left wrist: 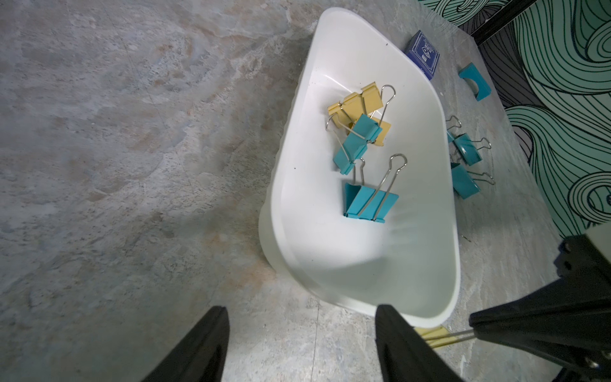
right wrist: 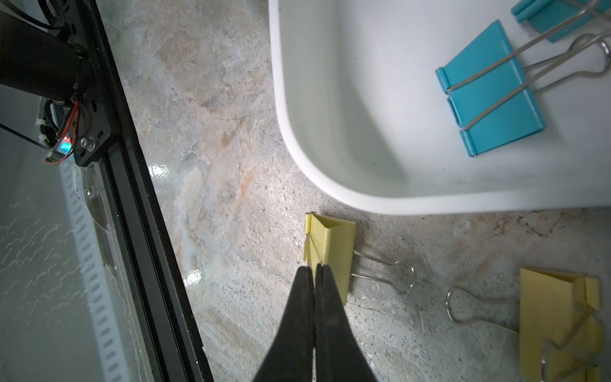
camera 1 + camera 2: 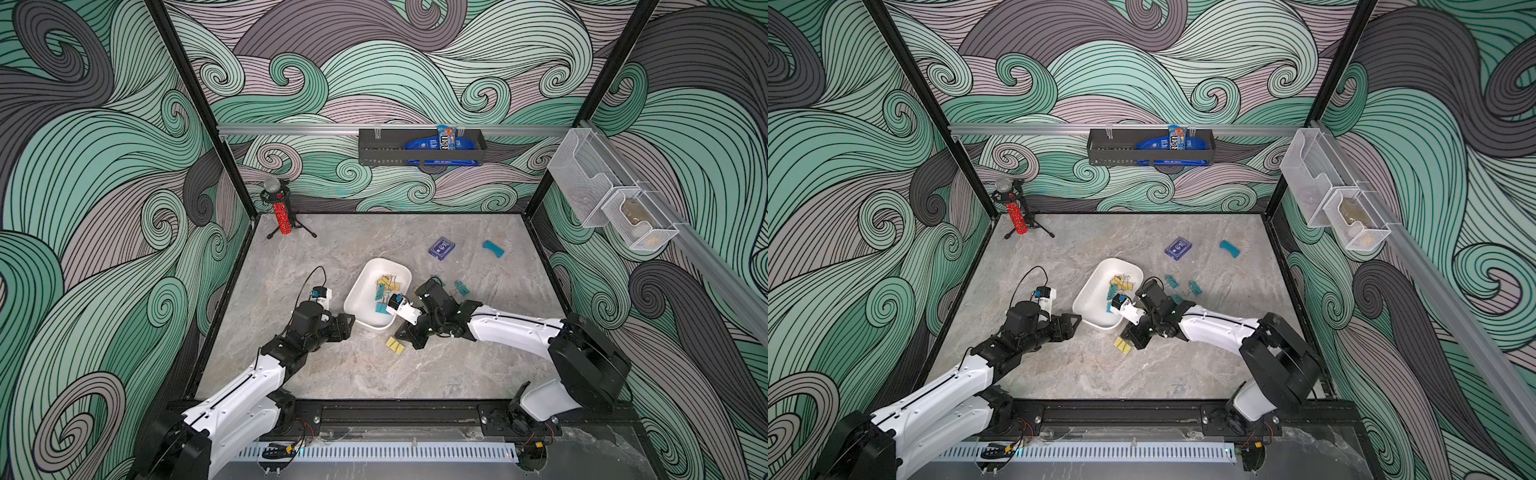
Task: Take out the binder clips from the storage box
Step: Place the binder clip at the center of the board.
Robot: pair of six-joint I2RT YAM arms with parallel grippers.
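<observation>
Two arms reach in from the near edge of the table (image 3: 332,374). The left gripper (image 1: 302,311) has its fingers spread with nothing between them, and one finger is right at the near end of the box (image 3: 365,286). The right gripper (image 2: 313,266) is closed, its tips pinched on the wire handle of a yellow clip (image 2: 330,244) just beside the box's near corner. A second yellow clip (image 2: 558,297) lies on the table next to it. I cannot tell whether another one lies under it.

The one white box sits about mid-table. It holds a teal clip (image 1: 370,203) lying alone, and a second teal clip (image 1: 355,145) lying across a small heap of yellow clips (image 1: 357,101). The heap has at least two, but its exact count is unclear.

On the table just past the box's right side lie three more teal clips.

Toward the far right corner are one dark-blue card box (image 3: 441,248) and one curved teal piece (image 3: 493,248). They are near each other but apart.

One microphone stand (image 3: 279,208) is in the far left corner. One black shelf (image 3: 374,149) on the far wall holds blue packets, and two mesh baskets (image 3: 615,199) hang on the right wall.
</observation>
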